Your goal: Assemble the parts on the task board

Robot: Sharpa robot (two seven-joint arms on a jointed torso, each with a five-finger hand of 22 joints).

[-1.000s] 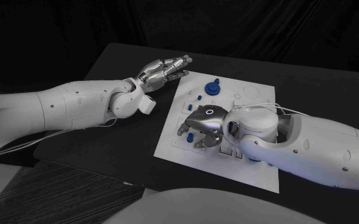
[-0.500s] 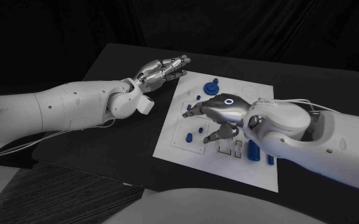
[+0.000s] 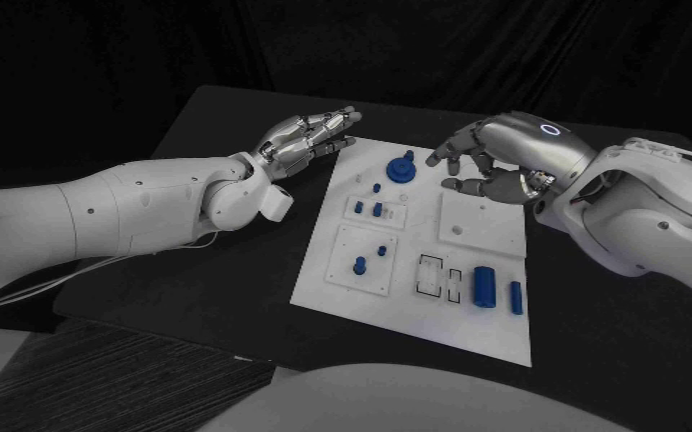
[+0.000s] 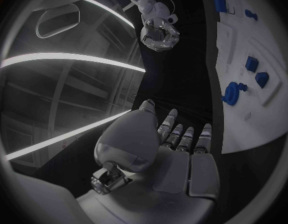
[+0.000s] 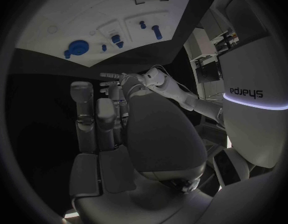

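Both hands hold nothing, fingers apart: your right hand (image 3: pixel 498 162) hovers over the board's (image 3: pixel 476 337) far edge (left hand (image 3: pixel 306 140) beside it), so lower squarely onto one part (image 3: pixel 485 286).

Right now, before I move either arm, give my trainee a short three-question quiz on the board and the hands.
1. True or false: the right robot hand holds a blue part.
2. Where does the left robot hand sit? A) over the middle of the task board B) at its far left corner C) at its near edge.
3. Fill in: the round blue knob stands near the board's ___ edge.

Key: 1 false, it holds nothing. 2 B. 3 far.
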